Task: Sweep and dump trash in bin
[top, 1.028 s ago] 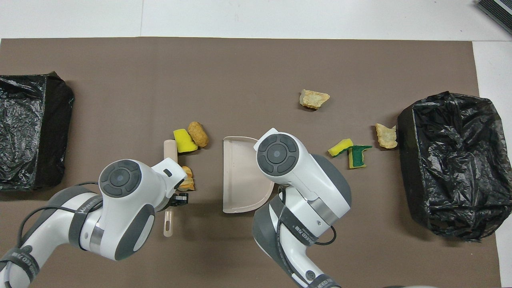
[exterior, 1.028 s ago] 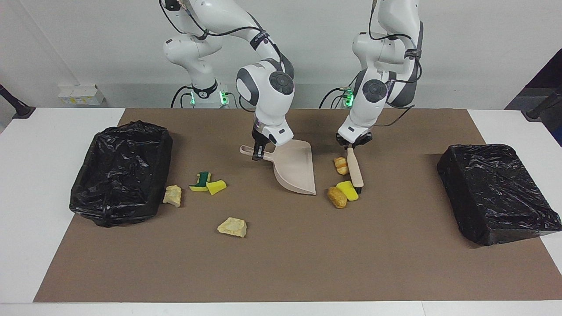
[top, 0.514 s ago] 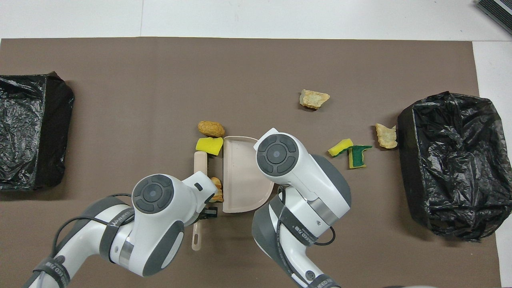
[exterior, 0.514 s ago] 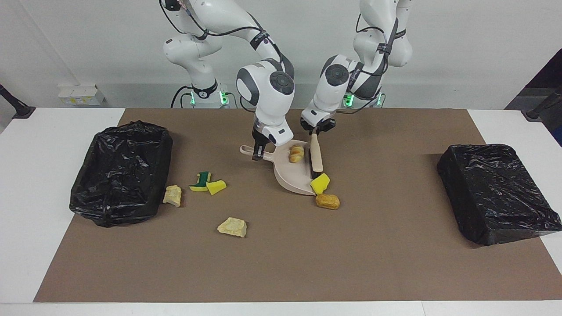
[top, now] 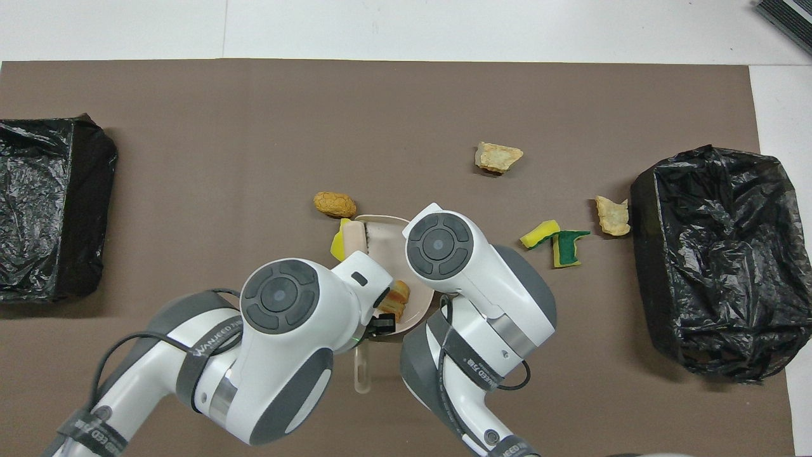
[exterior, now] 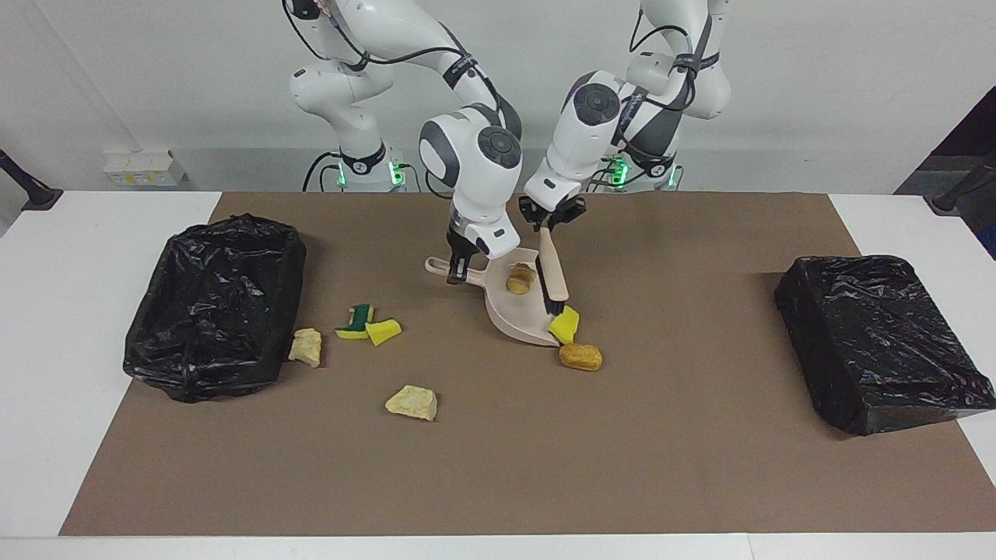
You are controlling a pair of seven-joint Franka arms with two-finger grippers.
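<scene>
In the facing view, we are holding the dustpan (exterior: pixel 523 307) by its handle in the right gripper (exterior: pixel 459 274), clamped shut, while the left gripper (exterior: pixel 547 225), clamped on the brush (exterior: pixel 553 274), is sweeping. One bread piece (exterior: pixel 519 278) is lying in the pan, a yellow sponge (exterior: pixel 566 324) at its lip, and another bread piece (exterior: pixel 580 356) just beside it on the mat (exterior: pixel 700 451).

In the overhead view, four scraps (top: pixel 498 157) are lying toward the right arm's bin (top: pixel 710 254). We are judging that the brush should circle outside the stray piece and drag low.

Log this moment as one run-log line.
left pincer: shut on brush | right pincer: shut on dustpan handle | bread piece: in pan | yellow sponge: at lip | bun: on mat
</scene>
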